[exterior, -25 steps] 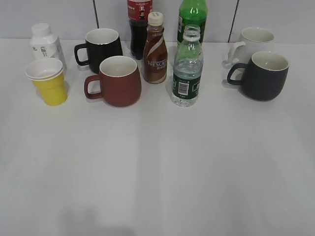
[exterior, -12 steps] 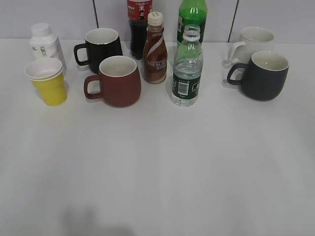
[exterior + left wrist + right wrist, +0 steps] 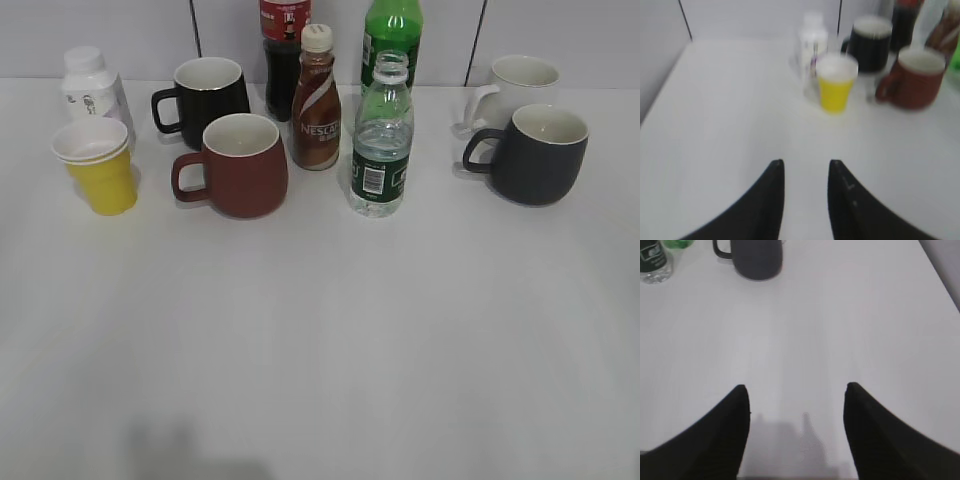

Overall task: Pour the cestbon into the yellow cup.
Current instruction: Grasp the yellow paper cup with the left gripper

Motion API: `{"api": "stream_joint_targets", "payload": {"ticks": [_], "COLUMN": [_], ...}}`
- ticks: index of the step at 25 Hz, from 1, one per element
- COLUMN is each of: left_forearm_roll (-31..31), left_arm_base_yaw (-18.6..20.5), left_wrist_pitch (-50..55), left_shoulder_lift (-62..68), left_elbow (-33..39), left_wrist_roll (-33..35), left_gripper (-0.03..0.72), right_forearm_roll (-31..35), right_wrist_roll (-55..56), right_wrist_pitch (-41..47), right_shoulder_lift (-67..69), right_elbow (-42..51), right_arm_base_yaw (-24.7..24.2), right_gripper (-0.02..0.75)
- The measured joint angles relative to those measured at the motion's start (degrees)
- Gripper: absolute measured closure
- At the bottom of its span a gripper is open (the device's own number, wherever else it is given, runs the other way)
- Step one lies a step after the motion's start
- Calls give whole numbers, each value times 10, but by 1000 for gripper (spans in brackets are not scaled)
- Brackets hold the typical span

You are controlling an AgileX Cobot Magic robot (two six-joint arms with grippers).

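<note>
Step in hand: opening approach, I judge — nothing gripped, nothing poured, both my arms out of the exterior view.
Left claw [image 3: 804, 172]: jaws parted by a narrow gap, empty, hanging over bare bench [image 3: 320, 340] with the yellow cup straight ahead.
Right claw [image 3: 796, 395]: jaws spread wide, empty, over bare bench; the bottle sits at the far upper left corner of its view.
Cestbon [image 3: 382, 140]: upright, cap off, partly filled with water, mid-bench, just right of the Nescafe bottle [image 3: 316, 100] and in front of the green soda bottle [image 3: 391, 30].
Yellow cup [image 3: 98, 167]: upright at the left end, just in front of the white bottle [image 3: 90, 85], well apart from the cestbon, with the dark red mug [image 3: 238, 165] between them.
Next move: my right claw looks best placed to travel up-left and close round the cestbon's body below the shoulder. It must keep the bottle upright, since it is uncapped, and clear the neighbouring bottles. Then comes a long carry across to the cup, possibly with the left claw steadying that light cup.
Bottle count: five — cestbon, Nescafe, green soda, white bottle, and a dark cola bottle [image 3: 283, 55] at the back.
Mug count: four — dark red, black [image 3: 208, 98], white [image 3: 515, 88], dark navy [image 3: 540, 155].
Cup count: one yellow cup, though its doubled rim hints at a nested pair; I cannot tell.
</note>
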Motion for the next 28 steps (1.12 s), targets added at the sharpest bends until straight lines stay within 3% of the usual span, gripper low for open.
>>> {"api": "stream_joint_targets", "payload": {"ticks": [8, 16, 28], "left_forearm_roll": [-1, -5, -31], "left_arm_base_yaw": [0, 0, 0], "left_wrist_pitch": [-230, -441, -775], "left_shoulder_lift": [90, 276, 600], "left_elbow": [2, 6, 6], "left_wrist_roll": [0, 0, 0], "left_gripper": [454, 449, 447], "right_forearm_roll": [7, 32, 29], "right_wrist_roll": [-11, -13, -38], "right_wrist_pitch": [-46, -273, -579], "right_shoulder_lift": [10, 162, 480], "right_elbow": [-11, -13, -13], "right_arm_base_yaw": [0, 1, 121], "right_gripper": [290, 290, 290]}}
